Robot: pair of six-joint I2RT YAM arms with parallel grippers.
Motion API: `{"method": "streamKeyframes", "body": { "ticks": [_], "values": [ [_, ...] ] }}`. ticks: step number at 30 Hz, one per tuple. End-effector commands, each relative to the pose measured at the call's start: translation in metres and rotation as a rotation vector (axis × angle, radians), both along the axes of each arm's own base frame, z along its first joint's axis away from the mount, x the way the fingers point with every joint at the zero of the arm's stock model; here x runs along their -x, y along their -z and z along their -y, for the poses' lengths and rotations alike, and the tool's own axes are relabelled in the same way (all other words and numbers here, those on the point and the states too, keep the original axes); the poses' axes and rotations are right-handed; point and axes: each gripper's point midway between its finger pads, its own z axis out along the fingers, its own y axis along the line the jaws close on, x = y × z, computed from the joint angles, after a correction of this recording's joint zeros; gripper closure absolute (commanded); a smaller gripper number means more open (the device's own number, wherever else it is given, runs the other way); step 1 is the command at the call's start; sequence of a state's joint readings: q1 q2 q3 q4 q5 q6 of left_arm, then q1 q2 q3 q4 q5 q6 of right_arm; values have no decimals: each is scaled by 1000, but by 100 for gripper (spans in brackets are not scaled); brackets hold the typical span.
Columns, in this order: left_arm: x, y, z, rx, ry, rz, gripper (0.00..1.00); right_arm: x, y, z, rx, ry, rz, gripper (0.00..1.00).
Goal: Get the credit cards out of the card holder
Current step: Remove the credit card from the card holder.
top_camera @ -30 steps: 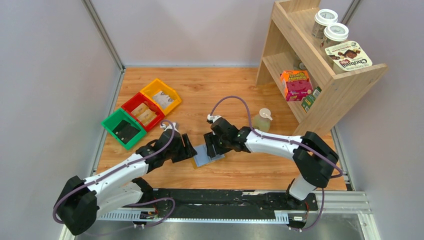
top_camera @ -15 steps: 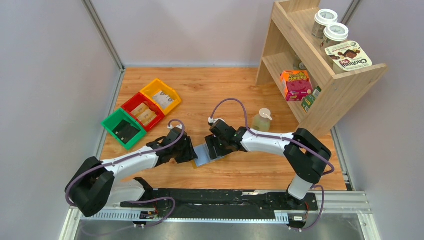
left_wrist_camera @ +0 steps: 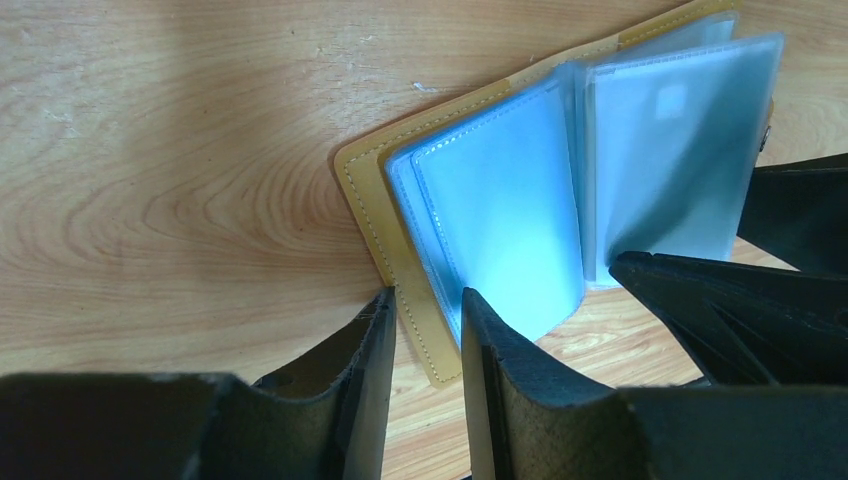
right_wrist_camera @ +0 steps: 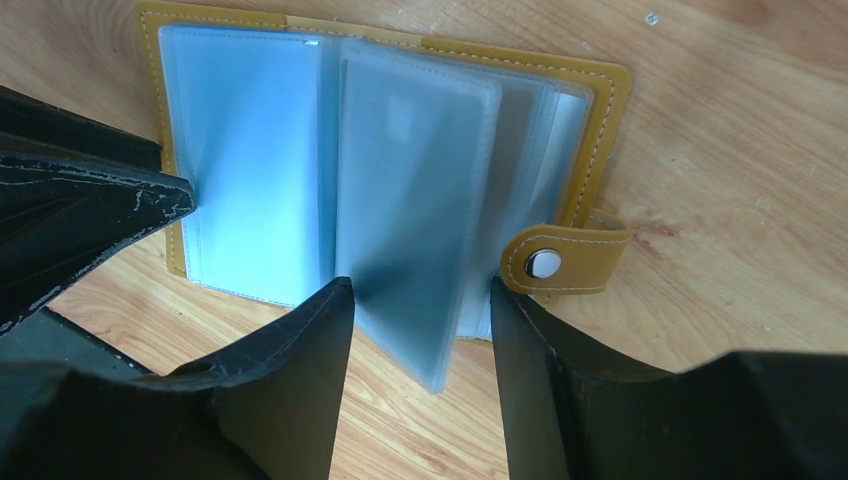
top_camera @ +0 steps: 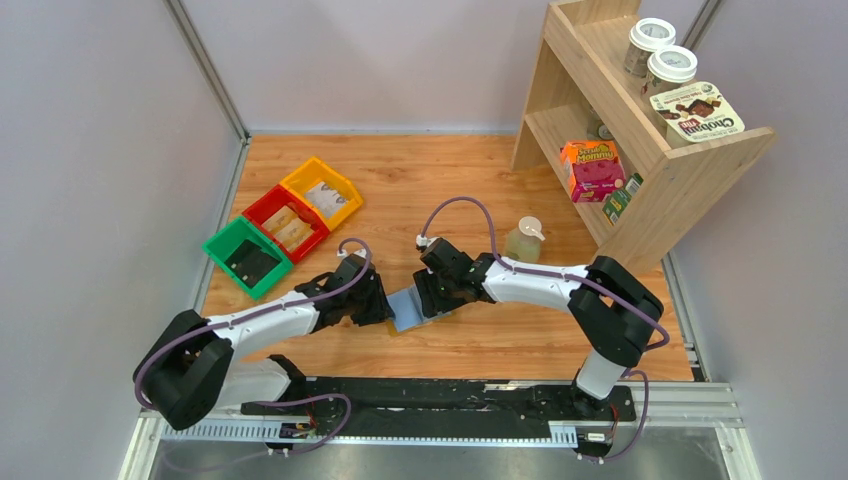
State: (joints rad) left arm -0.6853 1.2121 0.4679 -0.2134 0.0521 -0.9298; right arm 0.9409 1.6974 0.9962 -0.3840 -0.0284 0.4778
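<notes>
Mustard card holder (left_wrist_camera: 375,215) w/ credit cards (left_wrist_camera: 490,210) in sleeves (right_wrist_camera: 410,180); L end effector (left_wrist_camera: 427,300), R end effector (right_wrist_camera: 420,290) agape.

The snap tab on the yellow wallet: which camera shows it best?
Right wrist view: the snap tab and its metal stud show plainly at the edge of the open card holder. The left wrist view shows the sleeves, hardly the tab; the top view does not show it.

Robot lab test cell: wooden tabletop (top_camera: 450,170) boxed in by plain grey panels (top_camera: 100,150) on aluminium posts (top_camera: 205,70). Mounting rail (top_camera: 450,395) along near edge, staged grocery shelf (top_camera: 655,165) at far right corner, colour bins (top_camera: 280,225) near left edge.
</notes>
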Motion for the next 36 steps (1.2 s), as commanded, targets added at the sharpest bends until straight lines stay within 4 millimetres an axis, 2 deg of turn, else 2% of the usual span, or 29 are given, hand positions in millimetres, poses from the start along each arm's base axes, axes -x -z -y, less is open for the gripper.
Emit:
{"method": "streamKeyframes", "body": {
  "ticks": [1,5,10,14,23,26,32,34,36],
  "values": [
    [-2,-9,13,51,29,14,63,-5,-22,-17,-88,-21,34,46],
    [-1,-7,14,56,32,10,63,-2,-31,-25,-139,-39,33,44],
    [-1,-8,13,59,25,15,63,-1,-57,-32,-223,-58,69,33],
    [-1,-8,14,59,27,15,63,1,-71,-36,-271,-74,83,31],
    [0,-8,12,61,20,17,64,0,-71,-35,-273,-73,99,30],
    [-1,-10,12,63,18,23,64,-9,-58,-25,-195,-23,119,32],
    [0,-22,3,50,0,61,61,-36,-28,22,25,128,184,39],
    [-2,-32,1,50,-1,89,59,-40,-26,31,44,154,181,39],
    [-6,-44,1,63,-1,118,58,-43,-35,31,31,156,203,39]
  ]
}}
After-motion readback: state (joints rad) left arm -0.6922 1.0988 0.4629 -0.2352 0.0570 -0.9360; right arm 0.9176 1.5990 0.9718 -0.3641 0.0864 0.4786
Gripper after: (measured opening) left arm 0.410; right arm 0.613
